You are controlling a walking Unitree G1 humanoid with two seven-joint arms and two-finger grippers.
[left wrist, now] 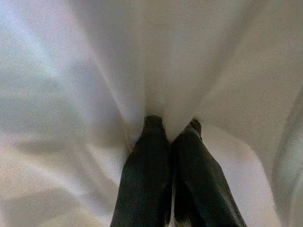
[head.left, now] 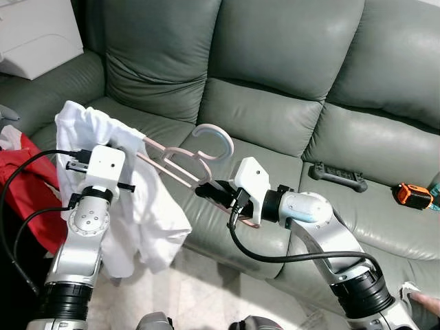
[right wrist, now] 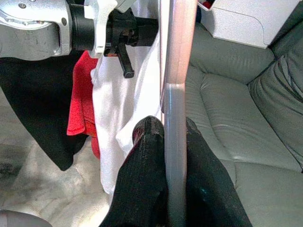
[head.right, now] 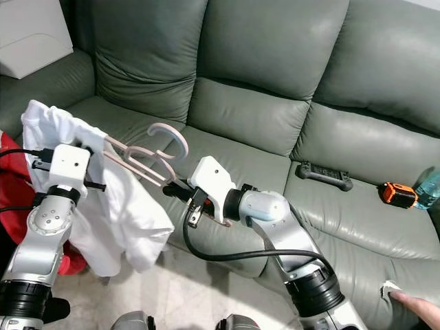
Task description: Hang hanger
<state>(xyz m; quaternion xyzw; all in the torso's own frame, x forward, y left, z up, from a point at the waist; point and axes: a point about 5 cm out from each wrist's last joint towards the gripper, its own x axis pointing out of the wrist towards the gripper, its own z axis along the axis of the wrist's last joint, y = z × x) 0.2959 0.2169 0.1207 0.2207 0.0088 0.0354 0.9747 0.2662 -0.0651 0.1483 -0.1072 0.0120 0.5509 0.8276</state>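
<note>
A pale pink hanger [head.left: 185, 157] with a curved hook [head.left: 214, 141] is held in the air before the grey sofa [head.left: 275, 82]. My right gripper [head.left: 205, 188] is shut on the hanger's bar [right wrist: 176, 94], one black finger on each side of it. A white shirt [head.left: 137, 199] hangs from the hanger's left end and droops down. My left gripper [left wrist: 171, 130] is shut on a fold of the white shirt [left wrist: 142, 56], the cloth pinched between its fingertips. The left wrist [head.left: 96, 172] stands in front of the shirt.
Red cloth [head.left: 24, 185] lies on the sofa's left end. A black controller [head.left: 337, 176], an orange tool [head.left: 413, 196] and a bottle [head.right: 426, 189] rest on the right seat. A white box [head.left: 34, 34] stands at the back left. A person's fingers [head.right: 416, 306] show at the lower right.
</note>
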